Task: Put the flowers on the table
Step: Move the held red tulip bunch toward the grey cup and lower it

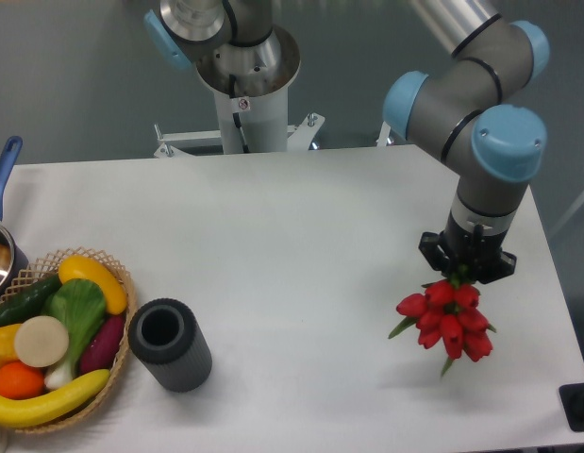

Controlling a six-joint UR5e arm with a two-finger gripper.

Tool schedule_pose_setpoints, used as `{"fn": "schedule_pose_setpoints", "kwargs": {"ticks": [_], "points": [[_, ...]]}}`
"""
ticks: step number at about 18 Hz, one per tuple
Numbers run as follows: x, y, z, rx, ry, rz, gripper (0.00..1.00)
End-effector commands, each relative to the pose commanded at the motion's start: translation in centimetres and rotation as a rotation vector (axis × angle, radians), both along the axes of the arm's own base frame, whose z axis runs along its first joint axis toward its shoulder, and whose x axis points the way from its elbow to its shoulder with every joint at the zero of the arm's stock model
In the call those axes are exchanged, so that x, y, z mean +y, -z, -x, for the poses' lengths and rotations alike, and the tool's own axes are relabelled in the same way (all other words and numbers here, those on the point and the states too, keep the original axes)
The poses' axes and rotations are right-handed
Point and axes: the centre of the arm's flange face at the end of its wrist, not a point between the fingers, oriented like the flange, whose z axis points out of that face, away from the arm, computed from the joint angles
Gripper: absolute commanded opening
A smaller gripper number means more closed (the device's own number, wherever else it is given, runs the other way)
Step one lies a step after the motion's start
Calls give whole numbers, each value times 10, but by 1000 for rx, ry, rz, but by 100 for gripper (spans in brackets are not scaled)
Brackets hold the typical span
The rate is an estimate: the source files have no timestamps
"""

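Observation:
The flowers (447, 319), a small bunch of red tulip buds with green leaves, hang buds-down from my gripper (464, 274) at the right side of the white table (301, 245). The gripper points straight down and is shut on the stems, which are hidden between the fingers. The buds hang a little above the tabletop, with a faint shadow below them. The dark cylinder (170, 344) stands far to the left.
A round wicker basket (115, 382) of toy fruit and vegetables sits at the front left. A pot with a blue handle (3, 175) is at the left edge. The arm's base (244, 85) stands behind the table. A black object (579, 406) sits at the front right corner.

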Motion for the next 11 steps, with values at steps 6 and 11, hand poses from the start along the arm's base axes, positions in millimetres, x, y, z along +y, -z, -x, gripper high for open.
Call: {"fn": "schedule_pose_setpoints", "kwargs": {"ticks": [6, 11], "points": [[36, 29, -23, -43, 58, 9, 32], [52, 44, -28, -40, 77, 6, 51]]}}
